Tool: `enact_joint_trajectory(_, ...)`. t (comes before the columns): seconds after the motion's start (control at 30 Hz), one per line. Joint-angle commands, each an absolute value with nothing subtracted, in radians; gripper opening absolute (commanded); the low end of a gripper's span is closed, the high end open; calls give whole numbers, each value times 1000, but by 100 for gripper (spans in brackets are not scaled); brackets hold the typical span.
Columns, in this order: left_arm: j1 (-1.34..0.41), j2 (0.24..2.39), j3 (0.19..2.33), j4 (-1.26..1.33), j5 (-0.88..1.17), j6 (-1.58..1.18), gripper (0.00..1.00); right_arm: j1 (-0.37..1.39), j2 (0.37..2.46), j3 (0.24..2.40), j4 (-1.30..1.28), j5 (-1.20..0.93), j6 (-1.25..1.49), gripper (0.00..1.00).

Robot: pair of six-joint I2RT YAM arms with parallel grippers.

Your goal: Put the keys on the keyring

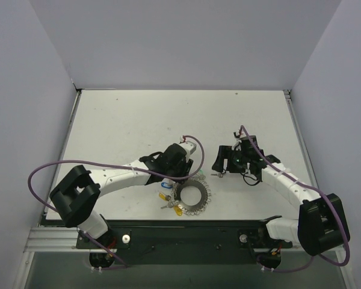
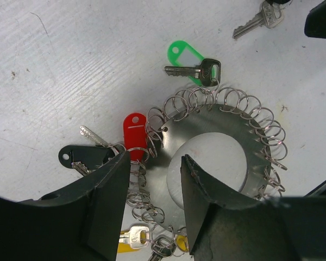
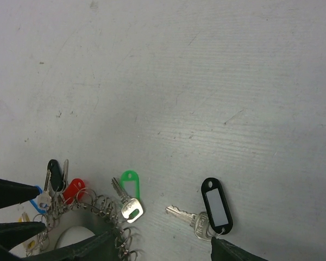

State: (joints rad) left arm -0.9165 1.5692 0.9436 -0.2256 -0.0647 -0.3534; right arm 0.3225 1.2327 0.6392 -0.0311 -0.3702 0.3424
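Observation:
The keyring, a silvery hoop with wire loops round its rim, lies near the table's front edge. My left gripper is part open above its rim, with one finger outside the loops and the other in the hollow centre. Red, black and yellow tagged keys hang from the loops. A green-tagged key lies against the rim. My right gripper stands open over a black-tagged key that lies loose on the table right of the ring.
White walls enclose the table on three sides. A black rail with both arm bases runs along the front edge. Purple cables loop off each arm. A blue tag sits under my left wrist.

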Motion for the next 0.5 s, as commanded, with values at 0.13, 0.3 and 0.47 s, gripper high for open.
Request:
enact_joint_trajectory(0.13,-920,1528,973,-216,-55,-333,57,397,1241,649,-97,-420,336,69)
enact_joint_trajectory(0.3,-890,1490,944,-206,0,-342,61,500,1258,663,-127,-419,331,68)
enact_joint_trajectory(0.47,-737,1379,821,-59,247,-422,65,574,1241,672,-182,-396,327,67)
